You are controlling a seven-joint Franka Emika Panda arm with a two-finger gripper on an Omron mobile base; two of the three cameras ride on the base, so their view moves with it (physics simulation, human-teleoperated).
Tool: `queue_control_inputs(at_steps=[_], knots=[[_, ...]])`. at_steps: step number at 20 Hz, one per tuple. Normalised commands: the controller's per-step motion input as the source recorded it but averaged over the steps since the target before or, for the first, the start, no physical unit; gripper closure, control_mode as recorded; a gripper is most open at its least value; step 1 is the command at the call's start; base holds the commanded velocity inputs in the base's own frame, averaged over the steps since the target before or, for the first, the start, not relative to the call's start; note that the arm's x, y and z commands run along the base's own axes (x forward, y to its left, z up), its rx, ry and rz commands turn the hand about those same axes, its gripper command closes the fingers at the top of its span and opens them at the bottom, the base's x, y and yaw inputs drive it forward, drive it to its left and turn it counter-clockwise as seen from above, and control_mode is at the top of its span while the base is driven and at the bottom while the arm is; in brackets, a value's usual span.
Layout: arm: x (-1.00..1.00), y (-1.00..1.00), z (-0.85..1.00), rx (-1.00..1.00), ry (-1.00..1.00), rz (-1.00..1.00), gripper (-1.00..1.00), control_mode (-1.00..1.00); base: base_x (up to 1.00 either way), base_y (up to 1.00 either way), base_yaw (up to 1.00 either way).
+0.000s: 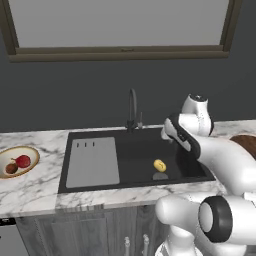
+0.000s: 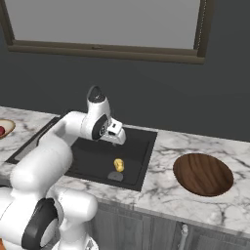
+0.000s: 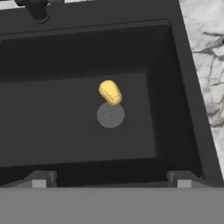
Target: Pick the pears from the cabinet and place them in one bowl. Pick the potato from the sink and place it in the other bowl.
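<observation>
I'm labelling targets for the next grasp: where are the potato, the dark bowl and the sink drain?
potato [image 3: 110, 92]: hand view, middle of its yellow body.
dark bowl [image 2: 203, 174]: right base view, bare wooden inside.
sink drain [image 3: 110, 115]: hand view, centre of the grey disc.

Yellow potato [image 3: 110, 92] lies in black sink [image 3: 52, 118], beside the drain

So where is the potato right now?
The potato lies on the floor of the black sink, right beside the round grey drain; in the hand view it sits centre-frame, ahead of the open gripper.

Kitchen: black sink [image 1: 135, 150] with tap [image 1: 132, 107] in marble counter [image 2: 195, 146], window [image 1: 120, 25] above, cupboards below
</observation>
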Motion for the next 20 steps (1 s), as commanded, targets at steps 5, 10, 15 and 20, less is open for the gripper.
queue_control_inputs(at_steps=[5,10,15,20], knots=[[0.38,-0.01,-0.6,0.0,0.03,0.0,-1.0,-1.0,0.0,0.0,0.0],[0.48,0.0,-0.89,0.0,0.0,0.0,-1.0,-1.0,0.0,0.0,0.0],[0.41,0.0,-0.55,0.0,0.03,0.0,-1.0,-1.0,0.0,0.0,0.0],[0.29,0.0,-0.28,0.0,0.04,0.04,-1.0,-1.0,0.0,0.0,0.0]])
